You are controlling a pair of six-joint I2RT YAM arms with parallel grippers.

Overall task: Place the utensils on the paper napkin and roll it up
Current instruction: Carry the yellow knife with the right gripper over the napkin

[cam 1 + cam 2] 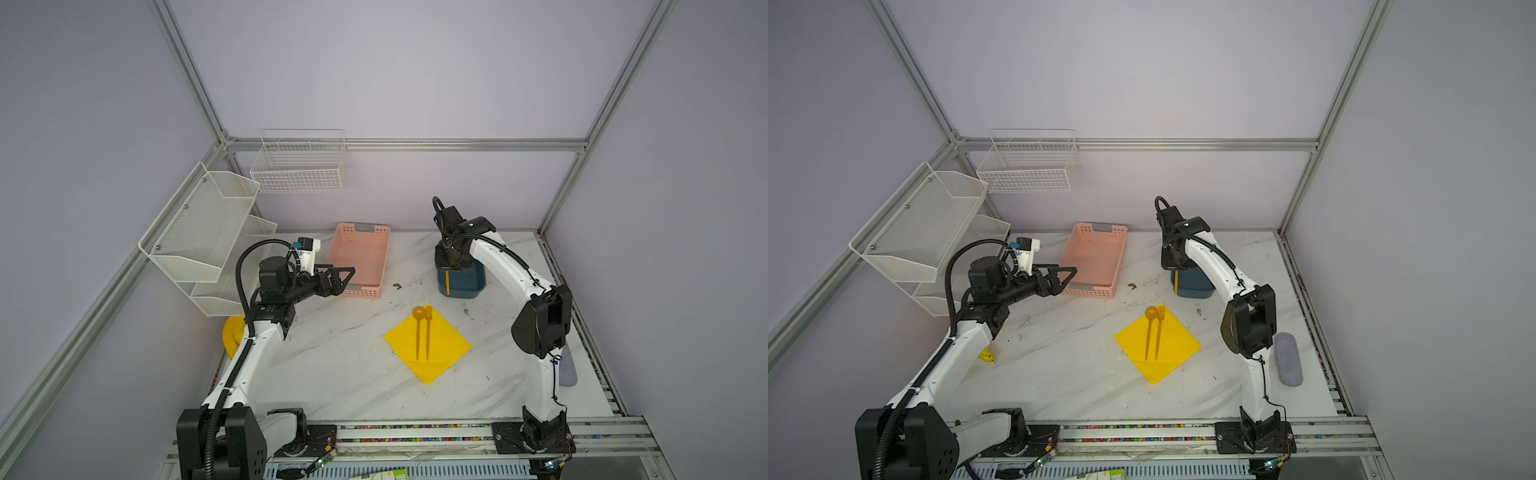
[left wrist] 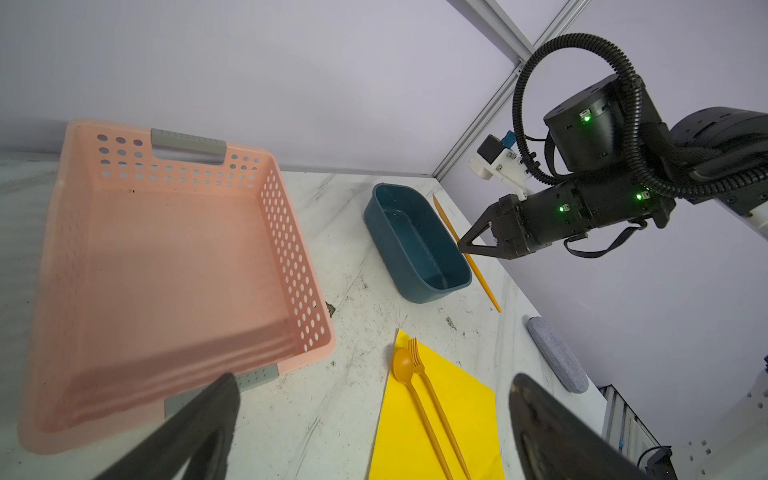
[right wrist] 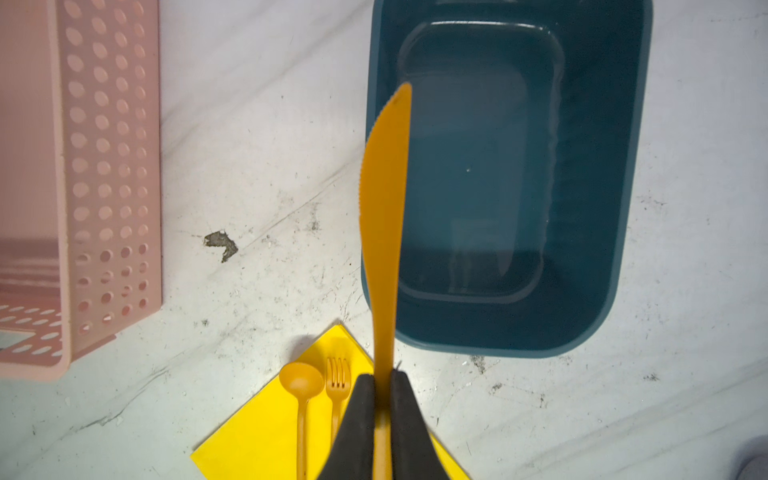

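Right tool (image 3: 383, 379) grips knife (image 3: 384, 208) beside blue tub (image 3: 602, 291); pink basket (image 3: 108, 166) near.

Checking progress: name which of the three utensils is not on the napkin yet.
The knife, clamped in the right hand and held in the air; the spoon and fork lie side by side on the yellow napkin.

The spoon (image 1: 418, 328) and fork (image 1: 428, 332) lie side by side on the napkin (image 1: 449, 347), spoon left. Behind it sit the basket (image 1: 359, 257), left, and the tub (image 1: 469, 286), right. The knife (image 3: 384, 208) is over the tub's edge.
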